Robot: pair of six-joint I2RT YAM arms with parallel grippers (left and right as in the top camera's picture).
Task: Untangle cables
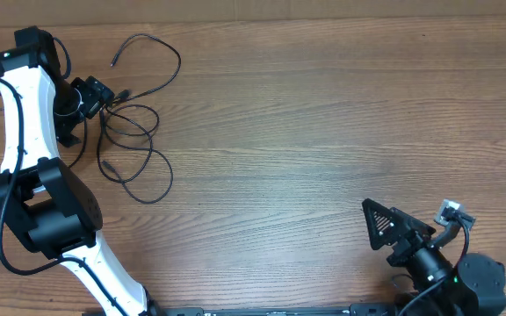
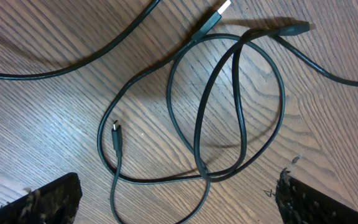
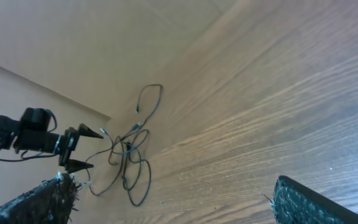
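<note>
The things are carried by a light-brown wooden table (image 1: 323,132) with a fine lengthwise grain. A loose tangle of thin black flexible cables (image 1: 134,132) is laid flat on its far left part, with several loops crossed over one another. A silver-tipped flat plug (image 2: 219,11) and a small black plug (image 2: 115,129) are rested on the wood, well apart.

The cables (image 2: 283,93) run off the picture ahead of the left claw (image 2: 179,183) and to both its sides, while far ahead of the right claw (image 3: 176,186) their crossings are too small to tell.
</note>
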